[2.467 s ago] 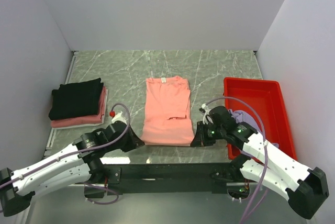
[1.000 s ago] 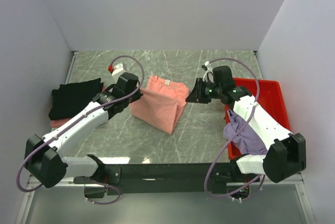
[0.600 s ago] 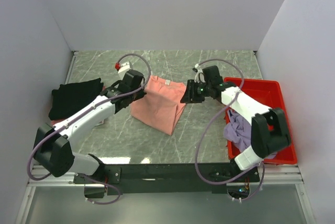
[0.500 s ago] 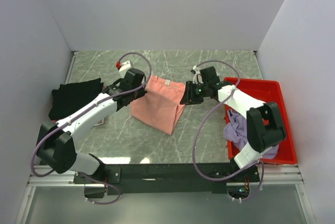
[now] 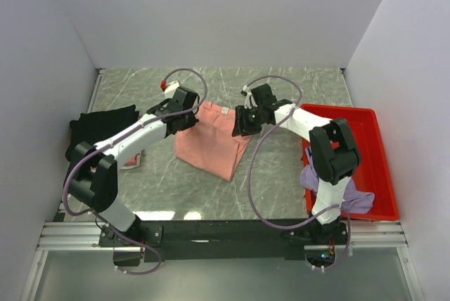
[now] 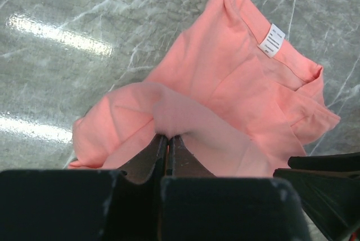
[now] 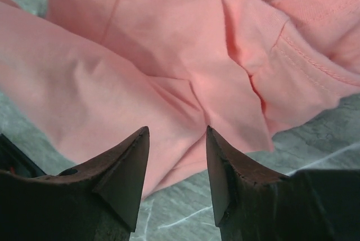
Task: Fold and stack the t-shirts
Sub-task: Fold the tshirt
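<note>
We note the salmon-pink t-shirt (image 5: 211, 150), formerly flat, now doubled over; left gripper (image 5: 190, 122) and right gripper (image 5: 239, 125) (jaws parted) have advanced to its collar.

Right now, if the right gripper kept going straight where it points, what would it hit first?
The salmon-pink t-shirt: its rumpled cloth lies just ahead of the open right gripper, though the gap is unclear.

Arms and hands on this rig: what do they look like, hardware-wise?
Left arm and right arm: white links, black joints, a lavender cable looping outside each. Small red-and-white tag by the left wrist. Left hand and right hand: two dark tapered fingers each.
</note>
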Robot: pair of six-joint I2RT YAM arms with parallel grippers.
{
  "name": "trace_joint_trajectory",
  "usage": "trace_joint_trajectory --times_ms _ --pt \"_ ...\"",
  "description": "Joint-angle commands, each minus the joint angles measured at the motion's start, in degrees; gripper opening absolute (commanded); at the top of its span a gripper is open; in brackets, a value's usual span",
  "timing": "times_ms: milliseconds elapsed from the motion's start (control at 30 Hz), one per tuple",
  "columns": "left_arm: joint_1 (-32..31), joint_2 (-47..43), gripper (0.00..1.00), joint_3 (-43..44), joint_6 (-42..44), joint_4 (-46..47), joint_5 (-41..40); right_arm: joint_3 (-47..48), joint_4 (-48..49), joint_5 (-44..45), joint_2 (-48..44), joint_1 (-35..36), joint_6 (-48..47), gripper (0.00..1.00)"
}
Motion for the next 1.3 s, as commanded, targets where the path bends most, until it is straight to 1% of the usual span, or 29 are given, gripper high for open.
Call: trace_joint_trajectory --times_ms 0,167,400,500,600,633,667,900,1100,1267 --pt "0.64 0.03 0.01 2.35 1.14 -0.50 0.83 2.68 -1.81 1.47 2.07 0.80 -1.90 0.52" --pt "1.17 0.91 0.01 2.17 1.57 -0.15 0.21 2.42 -1.46 1.38 4.26 2.03 -2.17 0.52" --pt "1.52 2.05 0.01 2.00 2.01 0.65 1.00 2.77 -0.06 -1.52 6.29 2.47 -1.11 0.51" --pt "1.61 2.49 0.01 2.17 2.01 0.65 1.09 3.30 0.47 -1.88 6.90 2.56 -0.85 0.46" --pt "1.78 2.67 0.01 2.35 2.10 0.56 1.09 3.39 1.00 -1.96 6.82 2.74 -0.32 0.36" --pt "1.78 2.67 0.01 2.26 2.19 0.56 1.26 3.30 1.17 -1.70 6.47 2.65 -0.15 0.30" --pt "1.78 2.58 0.01 2.17 2.19 0.73 1.35 3.30 1.18 -1.26 6.12 2.73 -0.06 0.27" --pt "1.87 -0.49 0.01 0.16 2.36 1.61 1.53 2.07 0.74 3.04 0.41 4.22 0.12 0.16" --pt "1.87 -5.24 0.01 -2.75 1.66 2.32 1.27 -0.04 0.12 7.87 -6.01 6.42 0.56 0.12" --pt "1.87 -10.33 0.01 -5.90 0.17 2.58 0.65 -2.76 -1.37 11.22 -13.04 8.01 2.40 0.12"
